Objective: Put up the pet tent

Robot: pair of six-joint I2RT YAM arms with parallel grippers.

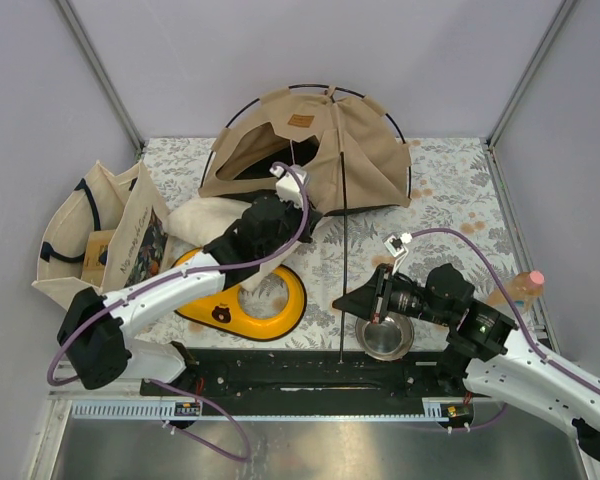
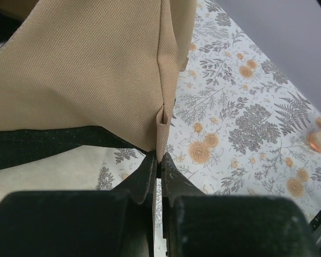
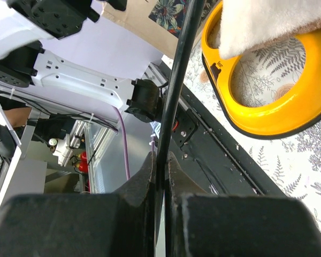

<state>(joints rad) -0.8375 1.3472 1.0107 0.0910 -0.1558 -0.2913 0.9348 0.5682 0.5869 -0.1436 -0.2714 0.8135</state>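
The tan pet tent [image 1: 365,160] is seen at the 12 o'clock end of the flowery desk [image 1: 460,190], with its door on the 9 o'clock side. The left pincer [image 2: 159,159] is shut tight at the tent's 6 o'clock edge. The bottom corner of the tent cloth is pinched between its tips. The right pincer [image 3: 160,158] is shut too, down near 5 o'clock, and a thin black pole [image 3: 177,80] is squeezed in it. The pole is stretched from the 6 o'clock edge of the desk up to the tent top. A steel bowl [image 1: 385,338] is found just beside the right pincer.
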